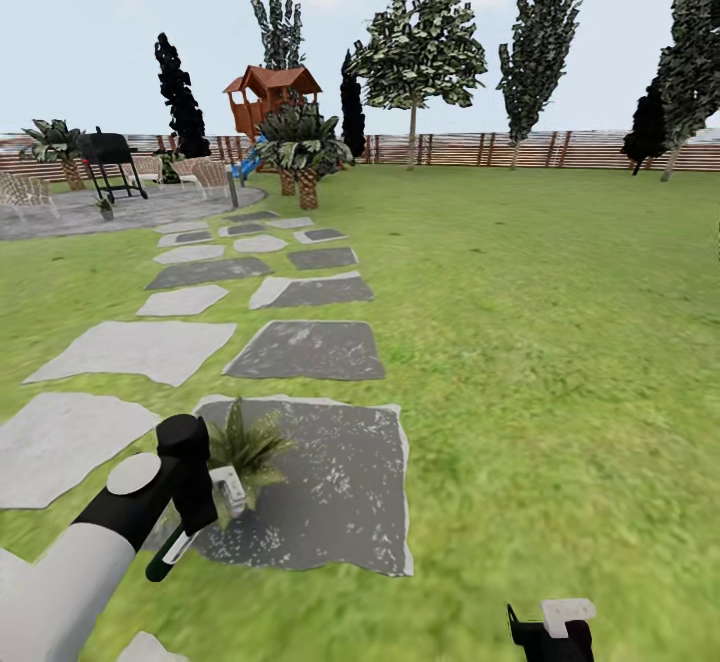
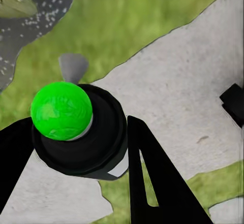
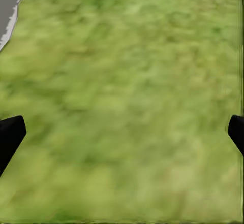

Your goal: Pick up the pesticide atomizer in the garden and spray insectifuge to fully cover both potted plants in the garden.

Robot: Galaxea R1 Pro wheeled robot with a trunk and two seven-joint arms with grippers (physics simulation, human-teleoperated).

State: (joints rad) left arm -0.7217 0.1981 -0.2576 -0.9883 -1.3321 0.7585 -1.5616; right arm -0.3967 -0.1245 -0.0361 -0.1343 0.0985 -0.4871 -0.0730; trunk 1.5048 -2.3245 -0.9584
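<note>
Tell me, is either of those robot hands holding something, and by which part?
The left gripper holds the pesticide atomizer by its dark body, below the green top. The right gripper is open over grass.

White left forearm with grey round joint cap, black wrist housing, white-tipped left gripper, black right gripper with pale finger block

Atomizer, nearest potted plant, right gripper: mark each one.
atomizer [image 2: 62,109], left wrist view, on its green cap.
potted plant [image 1: 250,447], head view, on its leaves.
right gripper [image 1: 552,627], head view, between its fingers.
</note>
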